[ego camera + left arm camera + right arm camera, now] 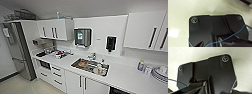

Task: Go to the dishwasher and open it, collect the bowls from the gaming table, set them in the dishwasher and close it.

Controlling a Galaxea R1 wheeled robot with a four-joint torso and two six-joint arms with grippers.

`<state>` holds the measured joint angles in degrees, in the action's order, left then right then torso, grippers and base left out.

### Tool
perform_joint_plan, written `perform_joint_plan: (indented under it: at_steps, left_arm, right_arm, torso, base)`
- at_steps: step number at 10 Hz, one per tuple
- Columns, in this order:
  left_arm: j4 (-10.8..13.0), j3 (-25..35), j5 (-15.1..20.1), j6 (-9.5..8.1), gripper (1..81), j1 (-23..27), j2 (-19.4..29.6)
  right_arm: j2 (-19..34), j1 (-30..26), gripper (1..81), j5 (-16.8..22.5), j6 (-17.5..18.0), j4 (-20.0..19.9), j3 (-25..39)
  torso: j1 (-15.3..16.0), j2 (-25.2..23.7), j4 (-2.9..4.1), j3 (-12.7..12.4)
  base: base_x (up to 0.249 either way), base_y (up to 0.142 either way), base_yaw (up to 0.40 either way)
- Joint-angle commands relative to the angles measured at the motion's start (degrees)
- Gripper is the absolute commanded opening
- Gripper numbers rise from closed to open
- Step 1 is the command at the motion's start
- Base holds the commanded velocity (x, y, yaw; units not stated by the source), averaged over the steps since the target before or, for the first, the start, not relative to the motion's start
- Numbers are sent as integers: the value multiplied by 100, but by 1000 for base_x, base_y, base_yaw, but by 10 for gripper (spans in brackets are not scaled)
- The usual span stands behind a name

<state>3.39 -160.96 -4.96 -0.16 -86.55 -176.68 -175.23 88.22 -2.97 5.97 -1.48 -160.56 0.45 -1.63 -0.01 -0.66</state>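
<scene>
The head view looks at a white kitchen counter (120,75) with cabinets below it. Under the counter at the lower right is a dark strip (118,91) that may be the top of the dishwasher; too little of it shows to be sure. The bowls and the gaming table are out of view. Each wrist view looks past the robot's dark plate (218,32) (209,74) onto pale floor.
A sink (90,66) holds dishes, and white plates (160,74) are stacked at the counter's right end. A tall steel fridge (21,60) stands at the left, with white drawers (57,74) beside it. Wall cabinets (53,29) hang above. Pale floor (22,86) lies open at the lower left.
</scene>
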Motion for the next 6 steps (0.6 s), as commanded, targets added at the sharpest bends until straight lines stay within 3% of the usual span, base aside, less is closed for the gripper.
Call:
perform_joint_plan:
  at_steps: [1, 6]
  left_arm:
    - [48, -14, 294, 33, 811, 327, -8]
    - [57, -84, 285, 33, 811, 345, -26]
  right_arm:
    - [12, -344, 811, 297, -8, -46, -27]
    - [3, -353, 811, 306, -8, -54, 0]
  torso:
    - [0, 0, 0, 0]
    - [0, 0, 0, 0]
  base:
    - [0, 0, 357]
    - [0, 0, 357]
